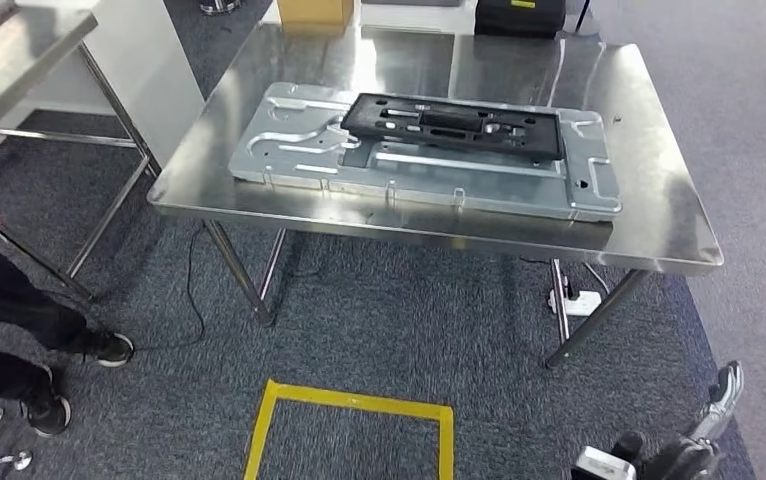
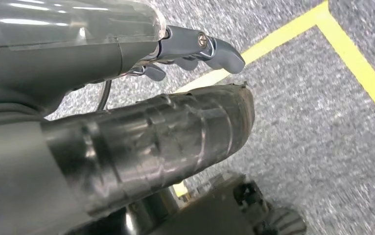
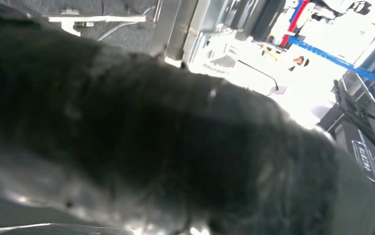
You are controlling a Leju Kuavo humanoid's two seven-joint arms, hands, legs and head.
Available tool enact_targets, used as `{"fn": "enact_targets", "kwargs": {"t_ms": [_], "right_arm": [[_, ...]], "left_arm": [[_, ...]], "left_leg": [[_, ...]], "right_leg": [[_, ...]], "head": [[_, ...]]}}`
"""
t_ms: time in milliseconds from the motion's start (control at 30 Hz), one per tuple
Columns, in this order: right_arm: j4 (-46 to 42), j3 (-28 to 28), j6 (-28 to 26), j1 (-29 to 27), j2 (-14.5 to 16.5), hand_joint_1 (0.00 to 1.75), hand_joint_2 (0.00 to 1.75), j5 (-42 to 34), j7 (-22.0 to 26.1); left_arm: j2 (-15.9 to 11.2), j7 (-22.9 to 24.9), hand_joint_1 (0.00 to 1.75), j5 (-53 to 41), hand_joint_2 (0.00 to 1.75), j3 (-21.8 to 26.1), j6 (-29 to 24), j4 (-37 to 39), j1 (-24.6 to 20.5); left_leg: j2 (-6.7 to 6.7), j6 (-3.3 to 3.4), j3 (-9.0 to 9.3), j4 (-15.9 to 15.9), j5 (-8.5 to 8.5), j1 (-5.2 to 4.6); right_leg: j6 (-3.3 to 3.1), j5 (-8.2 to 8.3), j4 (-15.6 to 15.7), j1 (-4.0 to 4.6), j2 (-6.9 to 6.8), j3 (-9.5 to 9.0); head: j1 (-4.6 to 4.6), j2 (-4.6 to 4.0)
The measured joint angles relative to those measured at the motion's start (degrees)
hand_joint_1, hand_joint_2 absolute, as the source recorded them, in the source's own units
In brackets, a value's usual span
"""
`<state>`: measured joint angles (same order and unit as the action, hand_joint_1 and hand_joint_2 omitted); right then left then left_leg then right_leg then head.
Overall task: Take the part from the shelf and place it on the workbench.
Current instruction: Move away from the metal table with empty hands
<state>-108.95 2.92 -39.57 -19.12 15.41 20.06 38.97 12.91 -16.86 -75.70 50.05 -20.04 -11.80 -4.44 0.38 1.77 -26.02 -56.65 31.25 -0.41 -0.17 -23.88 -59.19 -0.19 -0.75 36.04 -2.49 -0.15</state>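
Head view: the black part (image 1: 456, 125) lies flat on a grey metal plate (image 1: 299, 150) on the steel worktop (image 1: 659, 215). The right robot hand (image 1: 724, 395) hangs low at the near right over the carpet; its grip cannot be told. Left wrist view: the left robot hand (image 2: 141, 122) hangs over yellow floor tape (image 2: 357, 63), fingers (image 2: 220, 51) apart, holding nothing. A person's shoes (image 1: 109, 348) stand at the left.

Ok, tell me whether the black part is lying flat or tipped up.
Flat. The black part lies flat on the grey metal plate, which rests on the steel workbench.
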Motion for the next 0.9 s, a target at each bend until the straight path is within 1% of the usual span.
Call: {"fn": "enact_targets", "kwargs": {"t_ms": [33, 67, 100, 133, 167, 200, 233, 267, 300, 333, 367, 400, 433, 467, 500, 533, 567, 600, 633, 700, 733, 767, 800, 833, 867, 900], "right_arm": [[0.1, -0.08, 0.1, -0.05, -0.23, 0.0, 0.0, -0.75, 0.02], [0.2, -0.1, 0.3, -0.14, -0.45, 0.0, 0.0, -1.48, 0.04], [0.31, -0.1, 0.58, -0.25, -0.65, 0.0, 0.0, -2.14, 0.07], [0.45, -0.09, 0.91, -0.33, -0.88, 0.0, 0.0, -2.73, 0.12], [0.59, -0.08, 1.21, -0.42, -1.06, 0.0, 0.0, -3.2, 0.16], [0.75, -0.07, 1.43, -0.48, -1.22, 0.0, 0.0, -3.49, 0.24], [0.91, -0.05, 1.55, -0.54, -1.38, 0.0, 0.0, -3.66, 0.3], [1.05, -0.04, 1.62, -0.59, -1.5, 0.0, 0.0, -3.72, 0.37], [1.17, -0.03, 1.68, -0.62, -1.59, 0.0, 0.0, -3.75, 0.43], [1.26, -0.03, 1.73, -0.64, -1.67, 0.0, 0.0, -3.75, 0.46], [1.31, -0.02, 1.78, -0.61, -1.72, 0.0, 0.0, -3.75, 0.51], [1.34, -0.01, 1.82, -0.58, -1.74, 0.0, 0.0, -3.75, 0.54], [1.35, 0.01, 1.85, -0.56, -1.76, 0.0, 0.0, -3.74, 0.57], [1.37, 0.02, 1.86, -0.56, -1.78, 0.0, 0.0, -3.74, 0.6], [1.39, 0.04, 1.87, -0.59, -1.8, 0.0, 0.0, -3.74, 0.61], [1.41, 0.06, 1.88, -0.61, -1.81, 0.0, 0.0, -3.74, 0.61], [1.44, 0.07, 1.89, -0.62, -1.82, 0.0, 0.0, -3.75, 0.61], [1.45, 0.07, 1.89, -0.61, -1.82, 0.0, 0.0, -3.74, 0.61], [1.46, 0.06, 1.89, -0.61, -1.82, 0.0, 0.0, -3.73, 0.61], [1.48, 0.06, 1.88, -0.63, -1.82, 0.0, 0.0, -3.73, 0.61], [1.51, 0.06, 1.88, -0.64, -1.82, 0.0, 0.0, -3.73, 0.61], [1.54, 0.07, 1.87, -0.64, -1.82, 0.0, 0.0, -3.73, 0.61], [1.57, 0.07, 1.87, -0.64, -1.82, 0.0, 0.0, -3.73, 0.61], [1.6, 0.07, 1.86, -0.64, -1.82, 0.0, 0.0, -3.73, 0.61], [1.61, 0.07, 1.86, -0.65, -1.82, 0.0, 0.0, -3.73, 0.61], [1.61, 0.07, 1.86, -0.65, -1.82, 0.0, 0.0, -3.73, 0.61]], "left_arm": [[-0.01, -0.03, 0.0, 0.01, 0.0, 0.04, 0.0, 0.0, 0.07], [-0.02, -0.03, 0.0, 0.01, 0.0, 0.07, 0.0, 0.0, 0.1], [-0.03, -0.04, 0.0, 0.01, 0.0, 0.09, 0.0, 0.0, 0.11], [-0.04, -0.04, 0.0, 0.01, 0.0, 0.1, 0.0, 0.0, 0.07], [-0.04, -0.03, 0.0, 0.01, 0.0, 0.1, 0.0, 0.0, 0.05], [-0.04, -0.01, 0.0, 0.0, 0.0, 0.11, 0.0, 0.0, 0.06], [-0.04, 0.01, 0.0, -0.01, 0.0, 0.11, 0.0, 0.0, 0.09], [-0.05, 0.03, 0.0, -0.01, 0.0, 0.12, 0.0, 0.0, 0.12], [-0.05, 0.05, 0.0, -0.01, 0.0, 0.13, 0.0, 0.0, 0.14], [-0.06, 0.05, 0.0, -0.01, 0.0, 0.13, 0.0, 0.0, 0.14], [-0.07, 0.05, 0.0, -0.01, 0.0, 0.14, 0.0, 0.0, 0.14], [-0.07, 0.05, 0.0, -0.01, 0.0, 0.14, 0.0, 0.0, 0.13], [-0.08, 0.05, 0.0, -0.01, 0.0, 0.15, 0.0, 0.0, 0.11], [-0.09, 0.05, 0.0, -0.01, 0.0, 0.15, 0.0, 0.0, 0.09], [-0.09, 0.05, 0.0, -0.01, 0.0, 0.15, 0.0, 0.0, 0.09], [-0.1, 0.05, 0.0, -0.01, 0.0, 0.16, 0.0, 0.0, 0.12], [-0.1, 0.05, 0.0, -0.01, 0.0, 0.17, 0.0, 0.0, 0.15], [-0.1, 0.05, 0.0, -0.01, 0.0, 0.18, 0.0, 0.0, 0.2], [-0.1, 0.05, 0.0, 0.0, 0.0, 0.19, 0.0, 0.0, 0.24], [-0.1, 0.05, 0.0, -0.01, 0.0, 0.2, 0.0, 0.0, 0.29], [-0.1, 0.05, 0.0, -0.01, 0.0, 0.2, 0.0, 0.0, 0.31], [-0.1, 0.05, 0.0, -0.01, 0.0, 0.2, 0.0, 0.0, 0.32], [-0.1, 0.05, 0.0, -0.01, 0.0, 0.2, 0.0, 0.0, 0.32], [-0.1, 0.05, 0.0, -0.01, 0.0, 0.2, 0.0, 0.0, 0.31], [-0.11, 0.05, 0.0, -0.01, 0.0, 0.21, 0.0, 0.0, 0.26], [-0.14, 0.05, 0.0, -0.01, 0.0, 0.21, 0.0, 0.0, 0.21]], "left_leg": [[0.09, 0.42, -0.32, 0.18, -0.49, 0.07], [0.18, 0.84, -0.61, 0.36, -1.07, 0.16], [0.3, 1.33, -1.04, 0.57, -1.71, 0.28], [0.44, 1.67, -1.61, 0.65, -2.3, 0.32], [0.5, 1.93, -2.31, 0.62, -2.81, 0.25], [0.57, 2.08, -3.08, 0.54, -3.33, 0.19], [0.62, 2.05, -3.82, 0.4, -3.85, 0.14], [0.65, 1.96, -4.61, 0.21, -4.34, 0.12], [0.67, 1.82, -5.42, -0.08, -4.79, 0.13], [0.66, 1.62, -6.19, -0.46, -5.16, 0.16], [0.64, 1.37, -6.94, -0.89, -5.46, 0.15], [0.61, 1.09, -7.54, -1.37, -5.7, 0.12], [0.58, 0.73, -7.96, -1.77, -5.95, 0.07], [0.57, 0.36, -8.25, -1.99, -6.24, 0.04], [0.56, -0.06, -8.41, -2.06, -6.58, 0.06], [0.52, -0.49, -8.58, -2.13, -6.77, 0.17], [0.43, -0.84, -8.9, -2.46, -6.38, 0.31], [0.34, -1.16, -9.5, -3.71, -4.96, 0.43], [0.24, -1.39, -10.39, -6.04, -2.63, 0.55], [0.16, -1.71, -12.49, -12.99, 2.66, 0.62], [0.15, -1.76, -13.05, -16.05, 4.04, 0.64], [0.14, -1.72, -12.88, -17.64, 4.19, 0.64], [0.14, -1.6, -11.75, -17.34, 3.3, 0.63], [0.13, -1.39, -9.41, -14.67, 1.7, 0.6], [0.11, -1.11, -6.43, -10.63, 0.37, 0.54], [0.09, -0.76, -3.39, -6.22, -0.28, 0.39]], "right_leg": [[0.33, 0.15, -0.05, -0.06, 0.0, 0.07], [0.63, -0.43, -0.46, -0.11, 0.09, 0.3], [0.91, -2.03, -1.7, -0.15, 0.2, 0.77], [1.15, -4.62, -4.09, -0.26, 0.31, 1.5], [1.38, -7.48, -7.27, -0.37, 0.4, 2.39], [1.61, -9.76, -10.77, -0.49, 0.43, 3.17], [1.83, -10.8, -13.56, -0.63, 0.45, 3.52], [2.0, -10.46, -14.76, -0.79, 0.45, 3.09], [2.14, -9.15, -14.02, -0.98, 0.45, 1.7], [2.25, -7.6, -11.34, -1.18, 0.44, -0.7], [2.3, -6.82, -7.47, -1.34, 0.46, -3.59], [2.2, -6.69, -3.68, -1.32, 0.54, -6.18], [2.03, -7.04, -0.84, -1.22, 0.61, -7.87], [1.75, -7.54, 0.66, -1.03, 0.68, -8.55], [1.32, -7.49, 1.1, -0.84, 0.73, -8.5], [0.82, -7.16, 1.21, -0.86, 0.66, -8.12], [0.27, -6.72, 1.29, -0.86, 0.59, -7.75], [-0.32, -6.22, 1.41, -0.88, 0.5, -7.24], [-0.78, -5.7, 1.48, -0.88, 0.4, -6.62], [-1.25, -4.71, 1.43, -0.62, 0.34, -5.3], [-1.29, -4.18, 1.37, -0.47, 0.32, -4.59], [-1.28, -3.69, 1.28, -0.33, 0.31, -3.89], [-1.25, -3.24, 1.13, -0.23, 0.3, -3.21], [-1.17, -2.86, 0.93, -0.18, 0.32, -2.61], [-1.06, -2.55, 0.7, -0.16, 0.33, -2.16], [-0.87, -2.25, 0.47, -0.1, 0.35, -1.79]], "head": [[0.03, 0.0], [0.05, 0.0], [0.0, 0.0], [-0.02, 0.0], [-0.04, 0.0], [-0.05, 0.0], [-0.04, 0.0], [-0.04, 0.0], [-0.04, 0.0], [-0.03, 0.0], [-0.04, 0.0], [-0.02, 0.0], [0.01, 0.0], [0.04, 0.0], [0.06, 0.0], [0.06, 0.0], [0.07, 0.0], [0.07, 0.0], [0.09, 0.0], [0.13, 0.0], [0.13, 0.0], [0.13, 0.0], [0.14, 0.0], [0.14, 0.0], [0.14, 0.0], [0.14, 0.0]]}}
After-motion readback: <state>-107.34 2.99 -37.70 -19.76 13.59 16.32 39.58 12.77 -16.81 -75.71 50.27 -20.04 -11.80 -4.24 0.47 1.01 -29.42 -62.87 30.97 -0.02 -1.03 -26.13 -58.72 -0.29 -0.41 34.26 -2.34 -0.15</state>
